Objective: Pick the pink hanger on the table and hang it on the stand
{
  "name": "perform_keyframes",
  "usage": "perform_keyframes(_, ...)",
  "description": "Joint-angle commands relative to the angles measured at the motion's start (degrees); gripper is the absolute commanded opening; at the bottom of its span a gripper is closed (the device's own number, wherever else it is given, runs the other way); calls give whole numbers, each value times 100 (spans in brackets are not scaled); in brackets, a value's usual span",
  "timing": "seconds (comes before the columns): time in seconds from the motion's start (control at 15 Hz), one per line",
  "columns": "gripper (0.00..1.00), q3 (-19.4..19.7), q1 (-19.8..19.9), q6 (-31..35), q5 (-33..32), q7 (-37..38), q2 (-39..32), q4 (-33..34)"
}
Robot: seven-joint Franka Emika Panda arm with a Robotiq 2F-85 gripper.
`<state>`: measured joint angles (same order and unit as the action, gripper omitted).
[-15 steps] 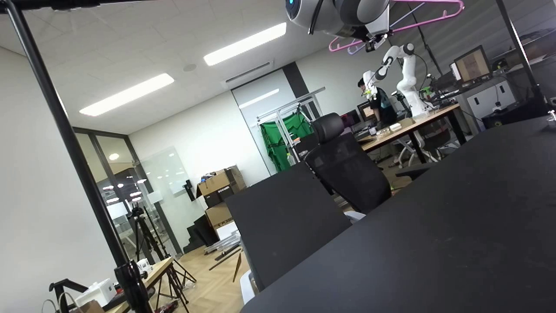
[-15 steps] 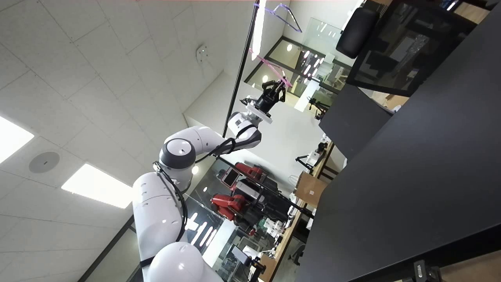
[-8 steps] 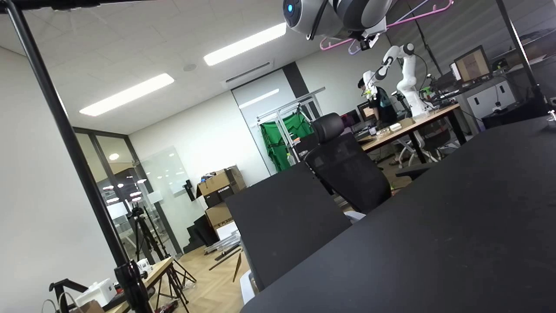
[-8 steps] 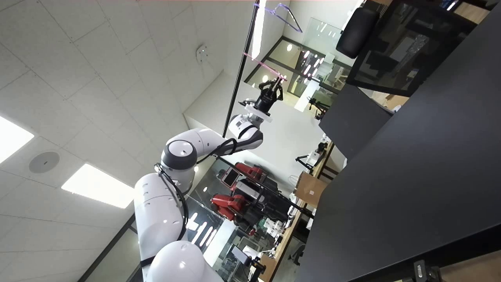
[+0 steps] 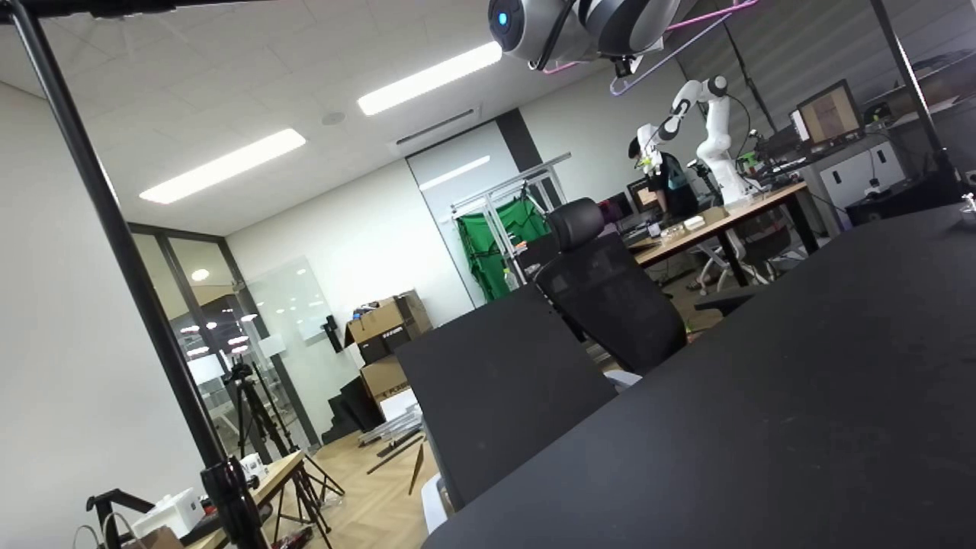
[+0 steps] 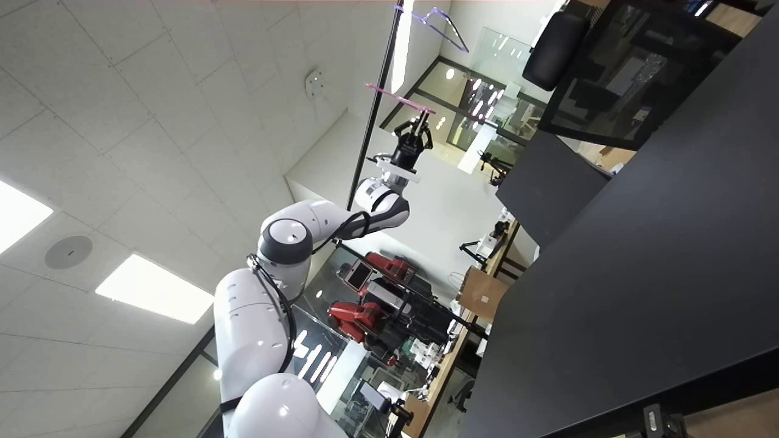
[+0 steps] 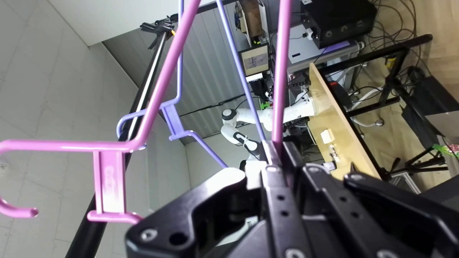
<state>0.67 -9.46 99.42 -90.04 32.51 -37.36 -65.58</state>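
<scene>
Black tabletop (image 6: 608, 274), tool (image 7: 279, 148) gripping pink hanger (image 7: 281, 71), its hook tip (image 7: 21, 212) distinct only in wrist view

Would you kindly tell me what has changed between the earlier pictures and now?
The gripper moved up and leftward in an exterior view, carrying the pink hanger, whose far end now overlaps the black rail there; contact is unclear. Nothing was taken up or let go: the gripper stays shut on the pink hanger. The purple hanger still hangs on the rail, and the black table is unchanged.
</scene>
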Motion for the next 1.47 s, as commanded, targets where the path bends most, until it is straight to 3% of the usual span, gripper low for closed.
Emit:
perform_keyframes(0.0, 2, 66, -28, 16, -133, -103, -311, 538)
perform_keyframes(0.93, 2, 176, -124, 329, -71, -855, -1216, 2138)
perform_keyframes(1.4, 2, 87, -63, 390, -165, -1122, -1507, 2564)
